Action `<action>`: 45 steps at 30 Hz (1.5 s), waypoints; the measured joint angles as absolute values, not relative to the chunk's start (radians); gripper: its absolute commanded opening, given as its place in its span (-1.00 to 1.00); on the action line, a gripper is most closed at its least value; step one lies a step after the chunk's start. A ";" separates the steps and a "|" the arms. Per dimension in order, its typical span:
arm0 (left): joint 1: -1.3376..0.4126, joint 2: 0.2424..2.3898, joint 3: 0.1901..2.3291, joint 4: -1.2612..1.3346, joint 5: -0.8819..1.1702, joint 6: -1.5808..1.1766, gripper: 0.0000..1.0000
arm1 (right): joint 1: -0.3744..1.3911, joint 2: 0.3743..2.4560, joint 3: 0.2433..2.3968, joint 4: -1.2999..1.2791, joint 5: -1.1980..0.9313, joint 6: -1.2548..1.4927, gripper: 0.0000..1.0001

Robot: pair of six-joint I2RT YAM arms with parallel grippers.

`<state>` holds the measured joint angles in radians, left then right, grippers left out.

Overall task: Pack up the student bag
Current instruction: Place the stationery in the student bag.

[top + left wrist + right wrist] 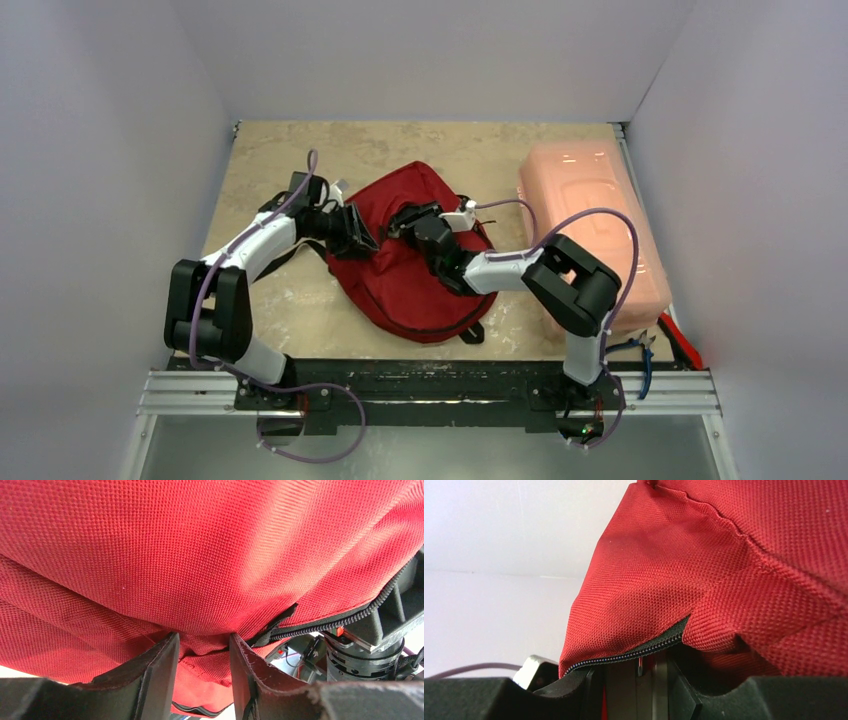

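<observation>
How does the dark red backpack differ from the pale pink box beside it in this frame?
The dark red backpack is soft, opaque woven fabric with black zippers; the pale pink box is moulded, translucent plastic. The backpack lies mid-table, the box along the right edge. The left gripper and right gripper are at the backpack; neither is at the box. Both are above the table.

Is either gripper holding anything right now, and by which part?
Both hold something: left gripper pinches a fabric fold of the student bag beside the zipper; right gripper grips a grey object at the bag's zipped opening.
</observation>
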<state>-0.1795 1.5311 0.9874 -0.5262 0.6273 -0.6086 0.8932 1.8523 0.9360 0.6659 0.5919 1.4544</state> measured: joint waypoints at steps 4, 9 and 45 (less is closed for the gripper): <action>-0.178 1.531 0.983 -0.506 0.614 -0.609 -0.22 | 0.887 1.914 1.012 0.653 0.599 1.485 -0.43; -0.177 1.531 0.983 -0.505 0.601 -0.609 -0.23 | 0.878 1.915 1.038 0.606 0.580 1.473 0.34; -0.169 1.466 0.983 -0.553 0.602 -0.604 -0.19 | 0.797 1.796 1.081 0.421 0.014 0.975 -0.83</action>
<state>-0.1688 1.4658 0.9833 -0.5529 0.6018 -0.6044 0.7975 1.7958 1.0805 0.4213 0.0135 0.9752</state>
